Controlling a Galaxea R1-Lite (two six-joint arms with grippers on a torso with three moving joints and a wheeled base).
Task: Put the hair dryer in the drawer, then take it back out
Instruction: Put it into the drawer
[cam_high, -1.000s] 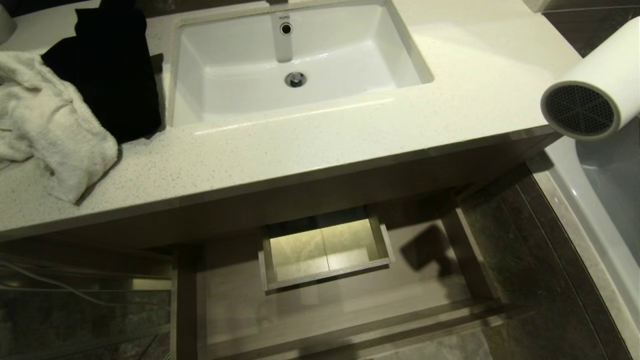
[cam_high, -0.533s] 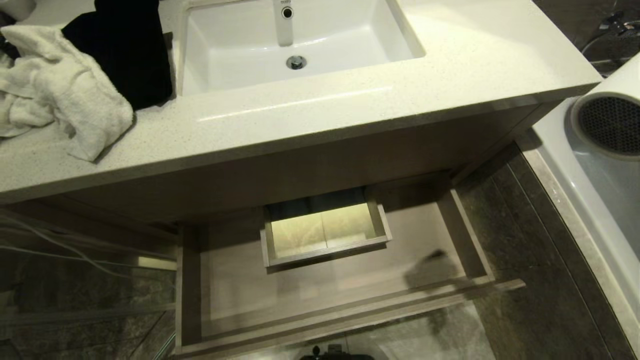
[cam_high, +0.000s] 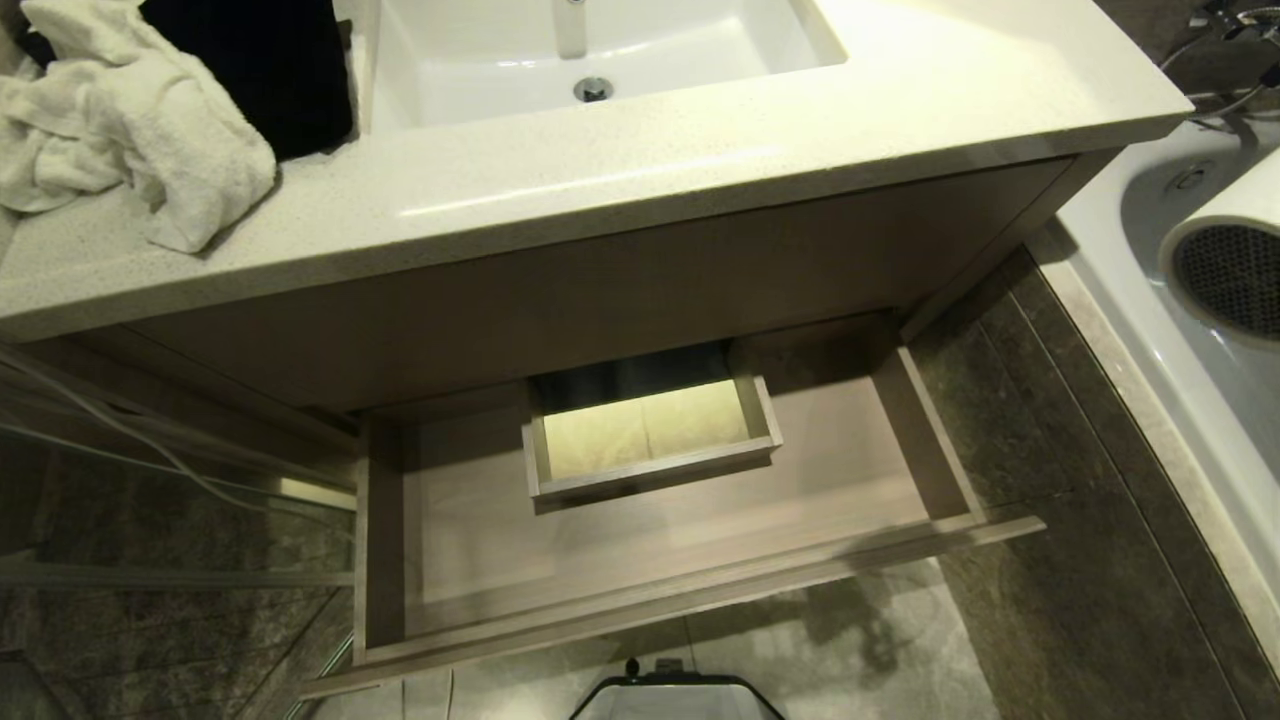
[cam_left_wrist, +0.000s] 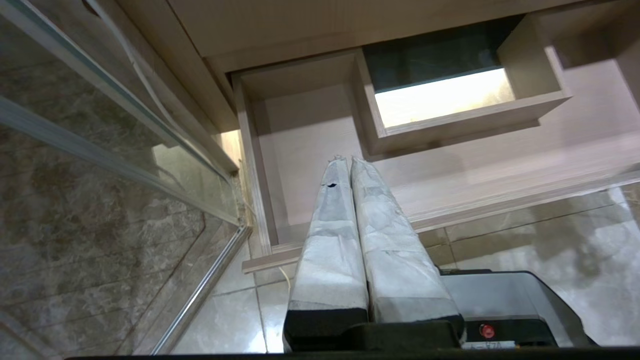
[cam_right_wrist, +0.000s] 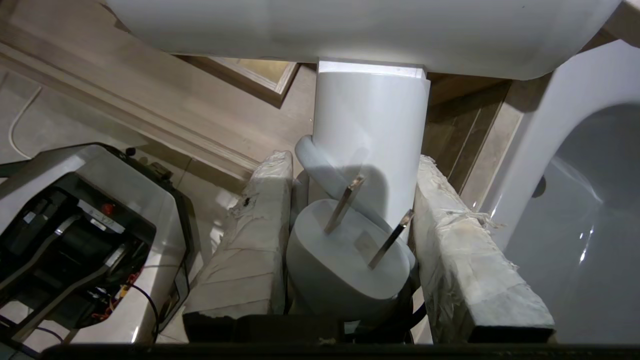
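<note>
Hair dryer (cam_right_wrist: 370, 145): white, stubby handle, mesh-ended barrel, 2-pronged plug (cam_right_wrist: 350, 260).

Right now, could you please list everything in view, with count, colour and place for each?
hair dryer: one, white with a dark grille, held off the counter's right end, over the bathtub; its plug sits between the gripper's fingers
drawer: one, light beige wood grain, pulled open below the counter, nothing lying in it
boxed cut-out: one, beige, at the drawer's back middle
counter: one, speckled cream, above the drawer
sink: one, white, set in the counter
towel: one, white, crumpled at the counter's left
black cloth: one, beside the towel
bathtub: one, white, at the right
thin cable: one, white, left of the drawer
left gripper: shut, in front of the drawer
right gripper: clamped on the hair dryer's handle
</note>
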